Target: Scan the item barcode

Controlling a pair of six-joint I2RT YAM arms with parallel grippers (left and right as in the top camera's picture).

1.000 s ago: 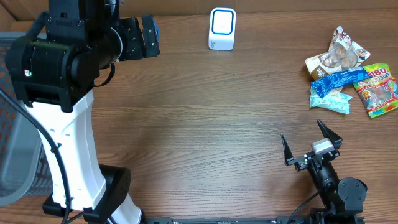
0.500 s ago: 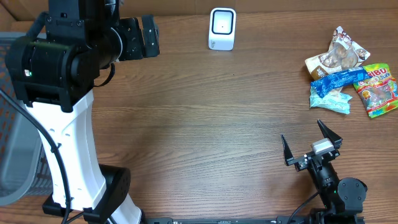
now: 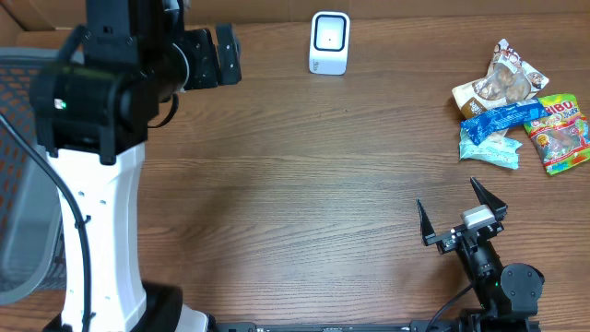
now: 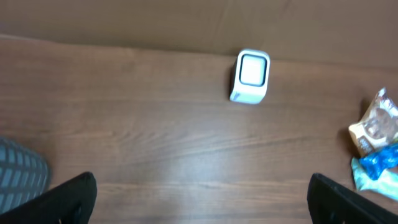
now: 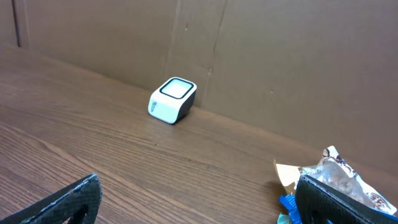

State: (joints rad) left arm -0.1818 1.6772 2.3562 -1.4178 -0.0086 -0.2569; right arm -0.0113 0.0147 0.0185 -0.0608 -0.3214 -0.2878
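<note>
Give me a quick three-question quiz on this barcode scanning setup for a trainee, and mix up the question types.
1. True or false: the right end effector is open and empty.
2. The white scanner stands: A) upright near the far edge of the table; B) on top of the snacks; C) tipped over at the near edge.
3. Which arm is nearer the snack packets?

Key: 1 true; 2 A; 3 the right arm.
</note>
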